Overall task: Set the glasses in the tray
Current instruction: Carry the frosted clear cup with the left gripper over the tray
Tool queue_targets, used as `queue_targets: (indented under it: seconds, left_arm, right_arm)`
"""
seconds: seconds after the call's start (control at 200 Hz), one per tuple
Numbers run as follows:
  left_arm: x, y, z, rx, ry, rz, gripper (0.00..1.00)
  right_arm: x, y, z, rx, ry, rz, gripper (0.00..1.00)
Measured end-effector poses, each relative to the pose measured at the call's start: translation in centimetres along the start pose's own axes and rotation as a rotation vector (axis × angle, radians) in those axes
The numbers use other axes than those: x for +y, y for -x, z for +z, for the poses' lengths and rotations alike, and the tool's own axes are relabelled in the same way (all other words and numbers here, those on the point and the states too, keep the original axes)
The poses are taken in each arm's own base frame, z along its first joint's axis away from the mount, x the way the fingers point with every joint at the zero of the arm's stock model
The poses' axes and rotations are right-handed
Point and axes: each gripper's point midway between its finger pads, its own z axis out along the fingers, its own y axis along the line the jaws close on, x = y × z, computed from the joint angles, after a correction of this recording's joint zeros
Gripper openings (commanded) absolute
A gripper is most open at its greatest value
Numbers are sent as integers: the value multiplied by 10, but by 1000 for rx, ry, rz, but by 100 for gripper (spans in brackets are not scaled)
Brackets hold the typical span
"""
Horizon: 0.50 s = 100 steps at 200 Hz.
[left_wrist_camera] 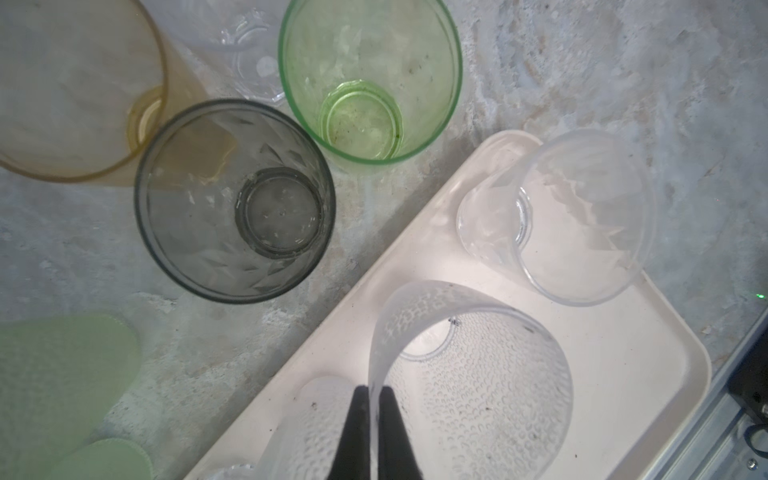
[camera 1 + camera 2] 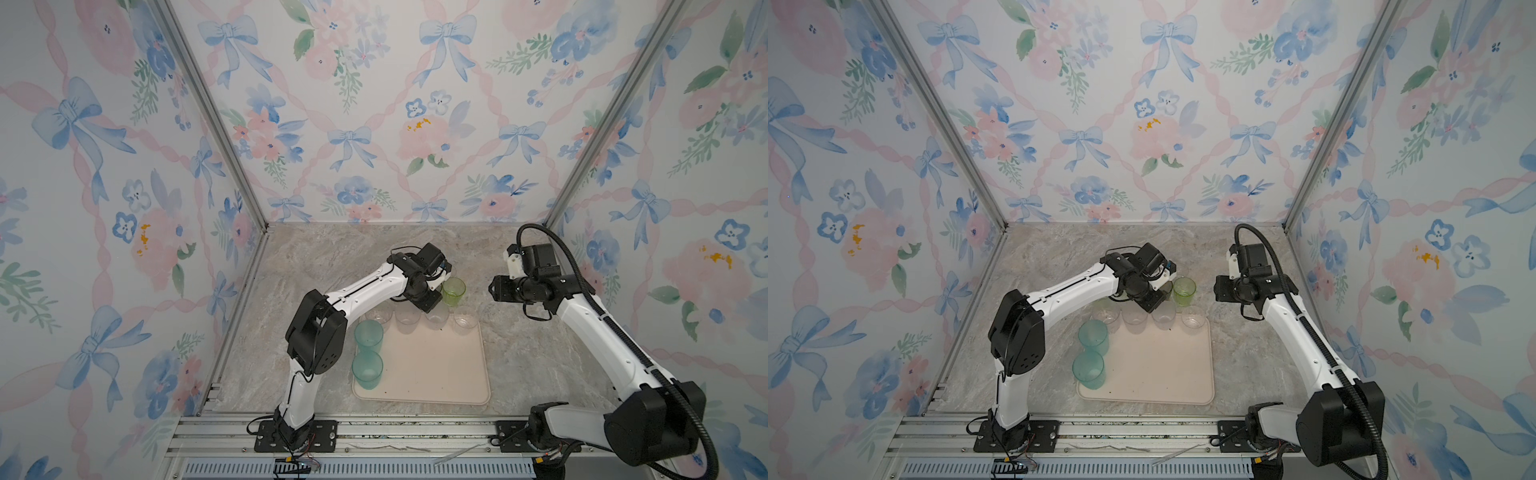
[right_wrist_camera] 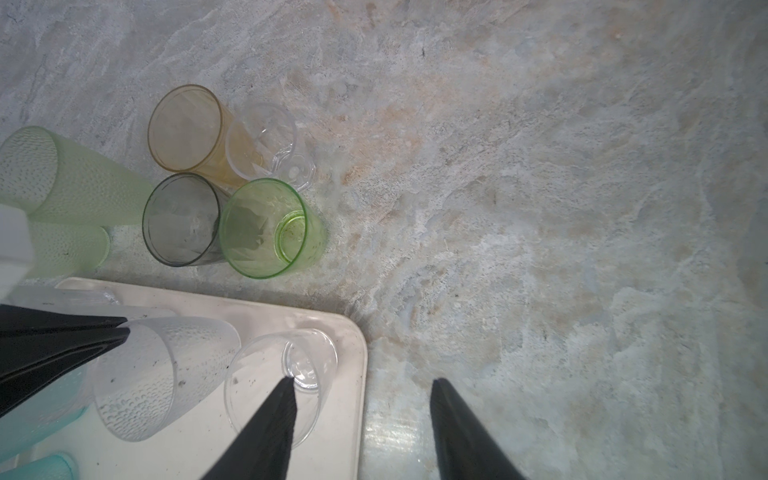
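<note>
Floral-papered walls (image 2: 374, 124) enclose a marbled tabletop (image 2: 332, 257). Left pincer (image 1: 375, 392) clenched on the rim wall of a dimpled clear glass (image 1: 490, 386), upright over the far edge of the tray (image 1: 631, 357); right pincer (image 3: 361, 380) released, empty, beside the tray corner. Bright green glass (image 3: 266, 228) and its neighbours stand just beyond that edge, apparently nearer the left arm.

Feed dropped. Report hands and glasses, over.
Left hand shut on dimpled glass rim, over tray. Right hand open, empty. Green glass, grey glass, amber glass outside tray. Clear glass alongside.
</note>
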Motion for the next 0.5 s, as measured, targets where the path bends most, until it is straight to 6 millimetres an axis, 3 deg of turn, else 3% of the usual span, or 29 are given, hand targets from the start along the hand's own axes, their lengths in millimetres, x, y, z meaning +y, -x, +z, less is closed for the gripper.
queue_targets:
  seconds: [0.265, 0.5]
  left_arm:
    - [2, -7, 18, 41, -1, -1, 0]
    - [2, -3, 16, 30, -1, 5, 0]
  right_arm:
    - [-1, 0, 0, 1, -2, 3, 56]
    - [-3, -1, 1, 2, -4, 6, 55]
